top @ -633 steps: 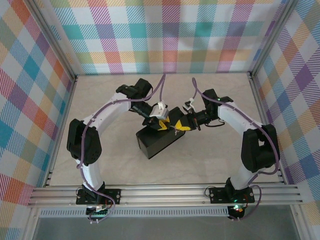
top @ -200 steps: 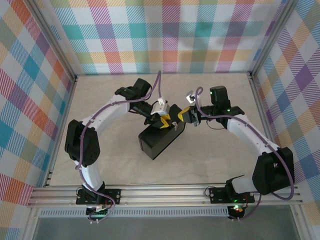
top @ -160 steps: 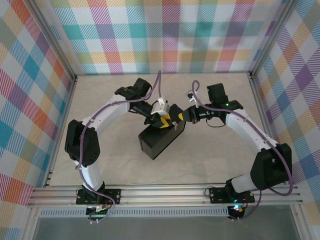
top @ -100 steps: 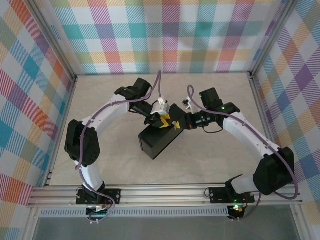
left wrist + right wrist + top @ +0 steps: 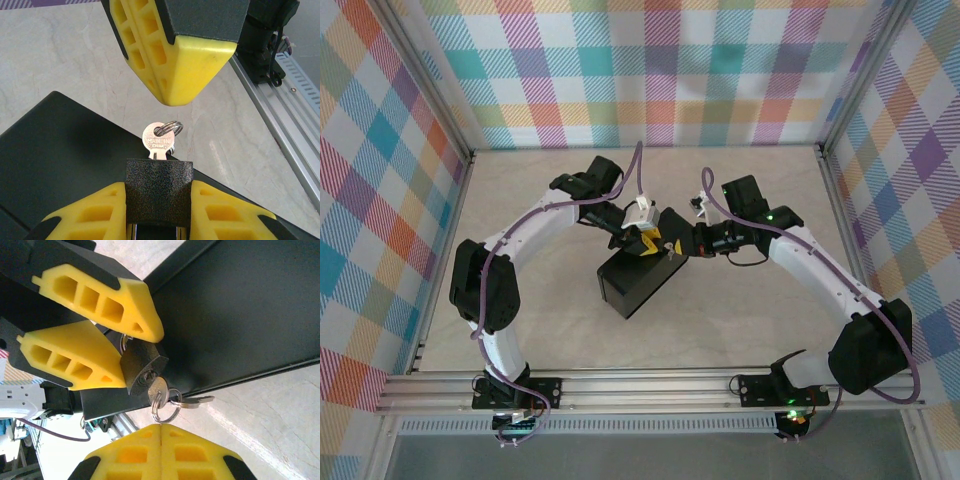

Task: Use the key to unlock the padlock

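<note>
Done: silvery-grey metal key (image 5: pixel 157 386) in black textured padlock (image 5: pixel 141 365), clamped by left gripper (image 5: pixel 158 200). Pending: turn; right gripper (image 5: pixel 160 447) (closed, empty) at key's 6 o'clock.

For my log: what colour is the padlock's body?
The padlock is speckled black, clearest in the left wrist view.

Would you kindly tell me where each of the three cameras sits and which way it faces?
Top external: above and behind the bases, looking down at the table; left arm and right arm show whole, meeting over the black box.
Left wrist: on the left arm, looking along the left gripper, shut on the padlock; the right gripper faces it.
Right wrist: on the right arm, looking past its shut fingers at the left gripper.
Shared: both wrist views show the key in the padlock.
</note>
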`<state>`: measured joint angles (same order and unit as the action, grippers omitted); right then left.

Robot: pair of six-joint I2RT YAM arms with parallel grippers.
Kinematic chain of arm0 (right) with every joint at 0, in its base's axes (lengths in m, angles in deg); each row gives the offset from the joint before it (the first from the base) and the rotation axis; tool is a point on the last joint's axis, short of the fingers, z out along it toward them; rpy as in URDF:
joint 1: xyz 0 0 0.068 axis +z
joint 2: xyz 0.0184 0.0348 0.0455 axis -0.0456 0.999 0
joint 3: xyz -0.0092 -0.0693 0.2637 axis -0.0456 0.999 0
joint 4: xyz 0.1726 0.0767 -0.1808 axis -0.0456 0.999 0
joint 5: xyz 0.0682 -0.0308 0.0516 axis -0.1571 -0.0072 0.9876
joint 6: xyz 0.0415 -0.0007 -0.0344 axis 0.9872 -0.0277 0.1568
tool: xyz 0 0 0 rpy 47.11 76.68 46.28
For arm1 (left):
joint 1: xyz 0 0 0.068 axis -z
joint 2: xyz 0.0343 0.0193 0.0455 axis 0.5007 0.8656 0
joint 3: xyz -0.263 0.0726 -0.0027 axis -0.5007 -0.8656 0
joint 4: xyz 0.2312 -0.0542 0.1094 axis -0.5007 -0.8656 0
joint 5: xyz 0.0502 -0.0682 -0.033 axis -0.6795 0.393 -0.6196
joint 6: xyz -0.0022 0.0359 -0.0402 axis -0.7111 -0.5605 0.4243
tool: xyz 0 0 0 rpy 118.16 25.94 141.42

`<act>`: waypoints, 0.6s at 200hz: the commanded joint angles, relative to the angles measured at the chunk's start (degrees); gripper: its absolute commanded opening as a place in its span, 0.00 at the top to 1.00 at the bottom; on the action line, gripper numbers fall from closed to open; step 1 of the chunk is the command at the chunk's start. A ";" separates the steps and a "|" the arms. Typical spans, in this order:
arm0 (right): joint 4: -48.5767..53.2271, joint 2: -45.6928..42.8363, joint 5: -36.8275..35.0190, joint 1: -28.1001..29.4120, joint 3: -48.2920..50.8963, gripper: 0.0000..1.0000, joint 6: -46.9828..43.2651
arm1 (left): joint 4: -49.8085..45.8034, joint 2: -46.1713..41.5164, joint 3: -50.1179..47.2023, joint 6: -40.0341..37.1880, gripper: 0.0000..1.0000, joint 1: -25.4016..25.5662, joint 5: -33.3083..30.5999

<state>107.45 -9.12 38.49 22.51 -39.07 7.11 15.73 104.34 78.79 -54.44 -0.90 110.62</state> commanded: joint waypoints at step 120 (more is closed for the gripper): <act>-3.45 8.70 5.68 1.59 -6.32 1.00 2.56 | 0.69 -1.30 1.91 -1.58 0.74 -0.15 3.48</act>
<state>105.57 -1.19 41.05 22.71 -42.02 9.48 15.80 104.34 78.81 -54.51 -1.88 110.38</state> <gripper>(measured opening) 0.045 0.258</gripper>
